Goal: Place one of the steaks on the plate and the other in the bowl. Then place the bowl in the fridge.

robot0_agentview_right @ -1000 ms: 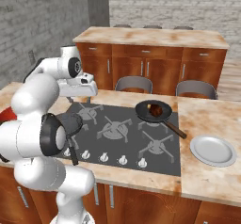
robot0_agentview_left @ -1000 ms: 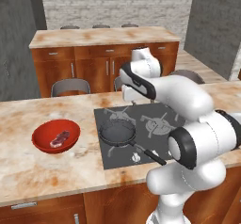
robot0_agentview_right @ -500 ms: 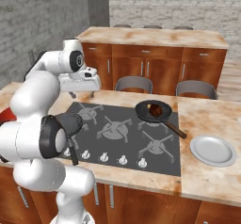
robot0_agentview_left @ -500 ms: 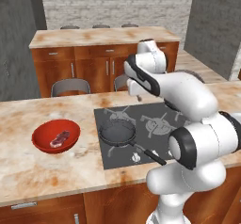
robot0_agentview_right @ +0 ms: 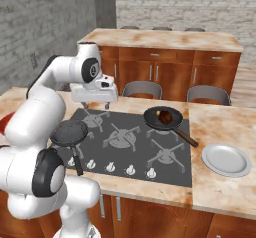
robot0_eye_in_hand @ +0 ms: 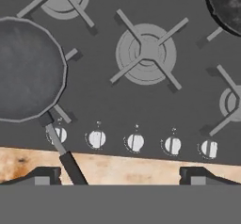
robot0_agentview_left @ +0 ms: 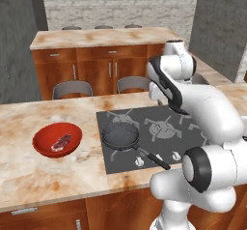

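Marble kitchen counter (robot0_agentview_left: 29,171): one raw marbled steak (robot0_agentview_left: 61,142) sits in the glossy red bowl (robot0_agentview_left: 50,149) — well off from the wide-open, empty gripper (robot0_eye_in_hand: 120,173); second red steak (robot0_agentview_right: 165,115) in the far black frying pan (robot0_agentview_right: 150,122), white round plate (robot0_agentview_right: 226,160) bare, fridge trip pending.

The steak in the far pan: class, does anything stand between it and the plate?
Nothing visible does. The steak lies in the frying pan on the stove; bare counter separates it from the empty plate.

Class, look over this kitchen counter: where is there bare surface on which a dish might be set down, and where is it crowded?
Bare counter lies between the red bowl and the cooktop, along the front edge before the bowl, and around the plate on the counter right of the cooktop. The cooktop is crowded: an empty pan sits front left, and a pan holding a steak back right.
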